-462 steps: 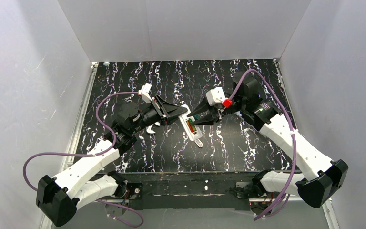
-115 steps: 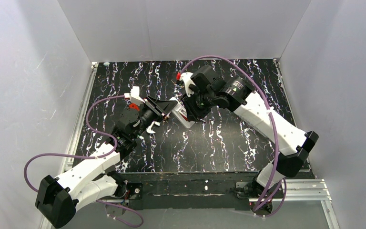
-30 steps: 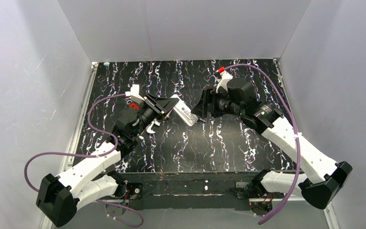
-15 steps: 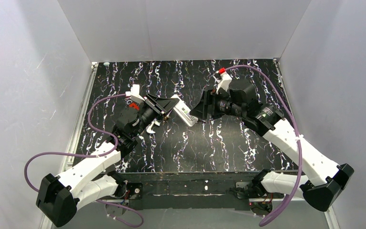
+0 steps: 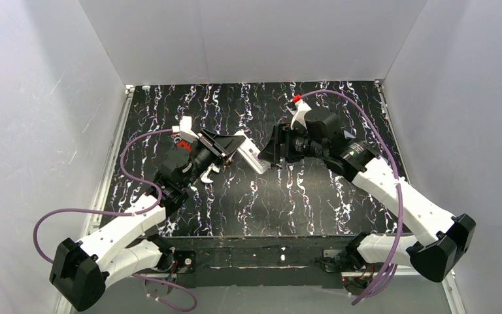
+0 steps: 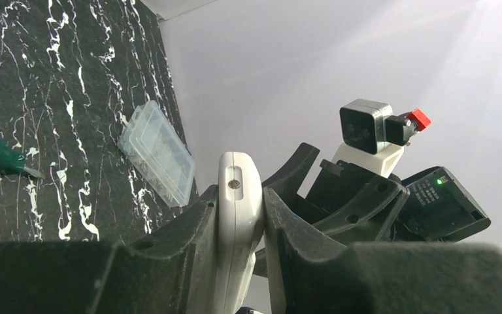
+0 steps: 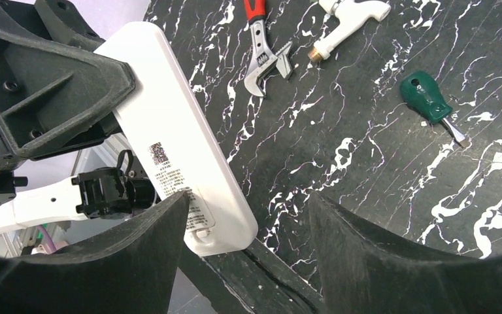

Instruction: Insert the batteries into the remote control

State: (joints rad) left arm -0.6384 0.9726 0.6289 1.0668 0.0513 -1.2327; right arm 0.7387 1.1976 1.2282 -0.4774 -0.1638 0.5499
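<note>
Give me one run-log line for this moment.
left end effector: shut on remote control | right end effector: open near its free end | batteries: none visible

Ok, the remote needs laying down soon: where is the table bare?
Bare: the near middle of the table, between the remote control and the near edge. Crowded: beside the left gripper, where wrench, white fitting and screwdriver lie.

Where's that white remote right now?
Top view: the remote control is above mid-table, clamped in the left gripper, its free end at the open right gripper.
</note>
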